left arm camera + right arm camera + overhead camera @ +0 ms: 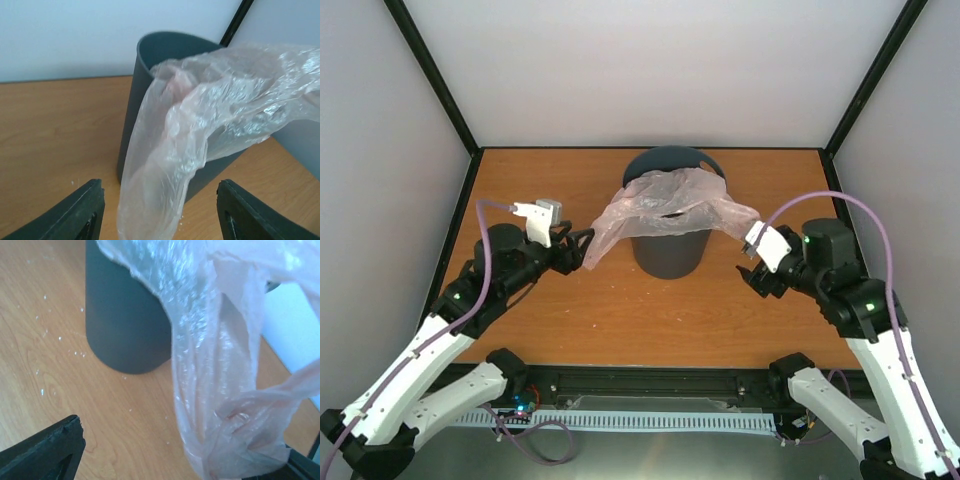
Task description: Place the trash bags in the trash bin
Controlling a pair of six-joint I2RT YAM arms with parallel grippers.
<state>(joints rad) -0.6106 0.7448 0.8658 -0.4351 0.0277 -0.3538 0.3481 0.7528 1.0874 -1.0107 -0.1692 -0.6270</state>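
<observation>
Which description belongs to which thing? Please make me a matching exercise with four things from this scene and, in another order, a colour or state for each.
Things:
1. trash bag
2. trash bin
3. left end effector
4. table

Descriptions:
A. dark grey, standing upright
B. orange-brown wood surface
C. pale pink, draped over a rim
D. black fingers spread open

Pairs: 1-C; 2-A; 3-D; 4-B
</observation>
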